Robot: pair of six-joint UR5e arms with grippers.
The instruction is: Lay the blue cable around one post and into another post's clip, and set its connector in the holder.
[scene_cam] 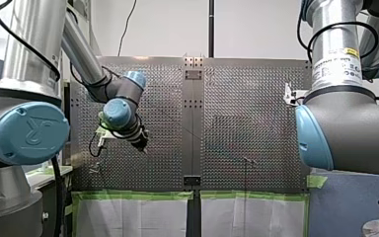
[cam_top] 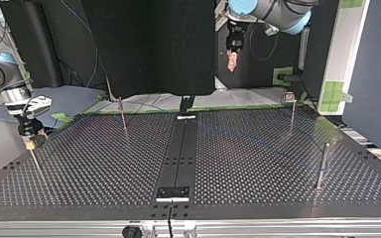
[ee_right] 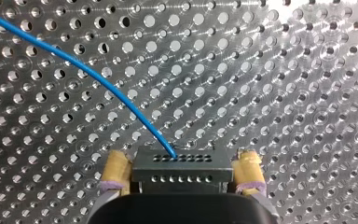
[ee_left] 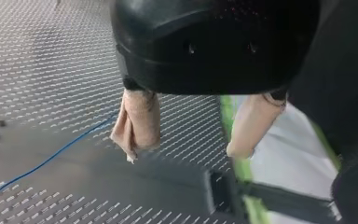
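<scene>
Blue cable (ee_right: pixel 98 77) runs ahead from the connector (ee_right: pixel 182 178) that my right hand (ee_right: pixel 182 165) grips; my left hand (ee_left: pixel 182 154) hangs released over the perforated counter (ee_right: pixel 284 93).

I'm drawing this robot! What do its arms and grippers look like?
My left arm and my right arm are silver tubes with blue caps and black cables. My right arm wears a white label. My left gripper is black with beige pads; my right gripper's pads are yellow.

L end effector (ee_left: pixel 182 154) spread, empty; blue cable (ee_left: pixel 51 158) beside.
</scene>
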